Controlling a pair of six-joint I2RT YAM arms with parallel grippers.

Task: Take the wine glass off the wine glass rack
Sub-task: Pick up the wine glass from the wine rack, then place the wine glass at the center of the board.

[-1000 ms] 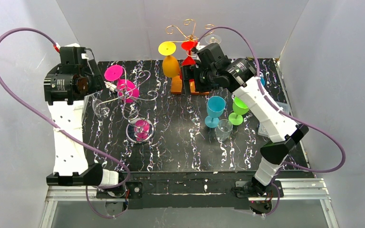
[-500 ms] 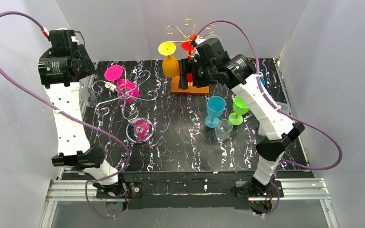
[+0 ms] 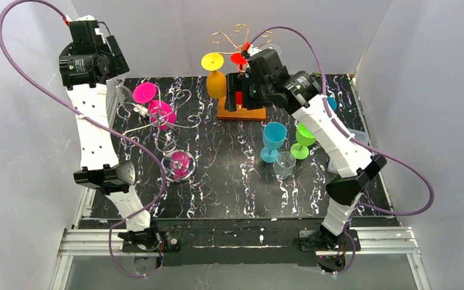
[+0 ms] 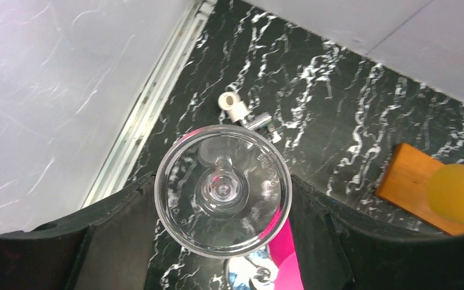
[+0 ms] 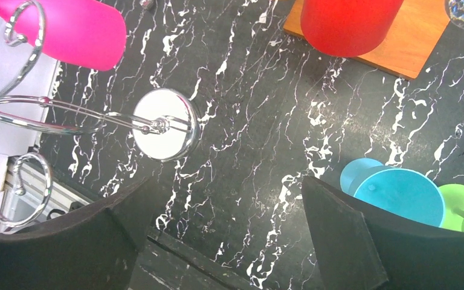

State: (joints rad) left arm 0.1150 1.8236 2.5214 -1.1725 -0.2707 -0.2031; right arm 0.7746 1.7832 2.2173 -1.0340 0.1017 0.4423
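The left gripper clasps the clear wine glass between its fingers, stem pointing straight ahead of the wrist, apparently free of the chrome rack just beyond, while the right gripper gapes empty.

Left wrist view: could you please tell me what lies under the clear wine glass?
Black marbled table, a small white-and-metal object and a pink glass show around the clear wine glass; directly beneath is blurred.
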